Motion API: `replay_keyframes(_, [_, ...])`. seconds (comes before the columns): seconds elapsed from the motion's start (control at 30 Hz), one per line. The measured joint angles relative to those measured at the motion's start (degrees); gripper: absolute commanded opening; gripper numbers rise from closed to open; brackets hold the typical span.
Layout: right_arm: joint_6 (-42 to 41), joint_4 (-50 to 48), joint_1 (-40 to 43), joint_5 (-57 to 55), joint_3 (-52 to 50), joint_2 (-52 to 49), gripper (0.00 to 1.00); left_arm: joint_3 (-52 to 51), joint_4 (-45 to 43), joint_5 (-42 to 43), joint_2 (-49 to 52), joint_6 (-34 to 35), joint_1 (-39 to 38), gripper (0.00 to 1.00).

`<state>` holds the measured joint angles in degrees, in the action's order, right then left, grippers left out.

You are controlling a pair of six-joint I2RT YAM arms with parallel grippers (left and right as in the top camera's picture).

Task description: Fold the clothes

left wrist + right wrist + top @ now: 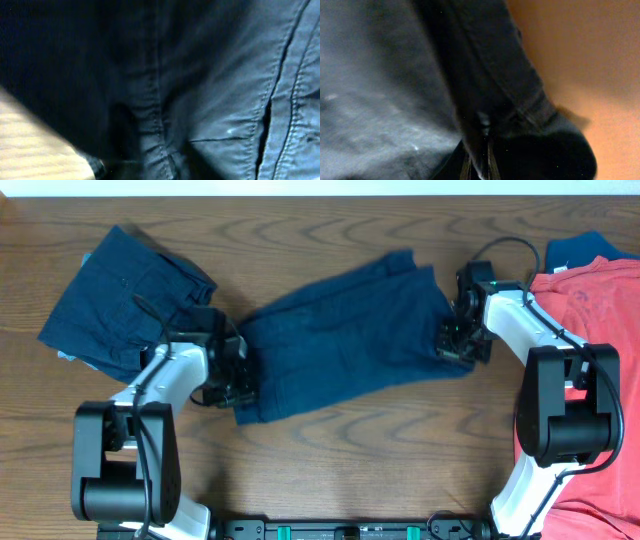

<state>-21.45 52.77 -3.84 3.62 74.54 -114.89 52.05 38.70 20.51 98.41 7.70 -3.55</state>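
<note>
desk (350,442) is wood, bare toward 6 o'clock. navy shorts (340,340) lie at centre, spread roughly flat, long axis running 8 o'clock to 2 o'clock. coral shirt (600,310) sits at 3 to 4 o'clock, partly under the right arm, near the shorts' right end but not over it. second navy shorts (120,290) are folded at 10 o'clock beside the left arm; can't tell if they touch the centre pair. blue garment (578,250) is at 2 o'clock, tucked behind the shirt. left claw (232,380) is on the 8 o'clock end, right claw (458,340) on the 3 o'clock end, so each arm is nearest its own end. right wrist view shows a hem fold pinched: closed on the navy shorts. left wrist view is all fabric and seams, so can't tell its state. likely next: fold across the long axis. no obstacle between the ends.
</note>
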Motion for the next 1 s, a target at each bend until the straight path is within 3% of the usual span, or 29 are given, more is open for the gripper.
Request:
replay_keyframes(0.2, [-5.29,9.66,0.46,-1.31,-2.43,1.14,0.13,0.17,8.44,-9.22,-0.09,3.76,-0.66,0.06])
replay_keyframes(0.27, [-5.53,11.69,0.55,-1.77,-3.06,2.62,0.19,0.37,11.04,-14.73,-0.09,5.46,1.01,0.09])
replay_keyframes(0.37, [-4.07,11.85,0.46,-1.09,-3.30,7.98,0.47,1.18,11.41,-19.63,-0.09,6.49,3.54,0.17])
replay_keyframes(0.4, [-3.34,10.58,0.46,-0.63,-3.30,9.73,0.57,1.81,11.19,-20.94,-0.09,6.88,4.28,0.25])
replay_keyframes(0.47, [0.04,5.46,0.46,1.05,-3.30,13.77,0.68,3.32,10.78,-22.64,-0.09,6.34,4.85,0.31])
replay_keyframes(0.77, [9.81,-20.59,-0.17,9.40,-3.02,15.63,0.60,7.32,10.27,-25.35,-0.09,4.31,4.85,0.50])
replay_keyframes(0.9, [10.67,-25.75,-0.92,10.80,-2.97,10.36,0.56,8.68,10.60,-25.35,-0.09,3.91,4.85,0.55])
replay_keyframes(1.0, [11.98,-28.33,-1.14,12.79,-2.97,5.03,0.61,9.66,10.54,-24.72,-0.09,3.80,4.85,0.58])
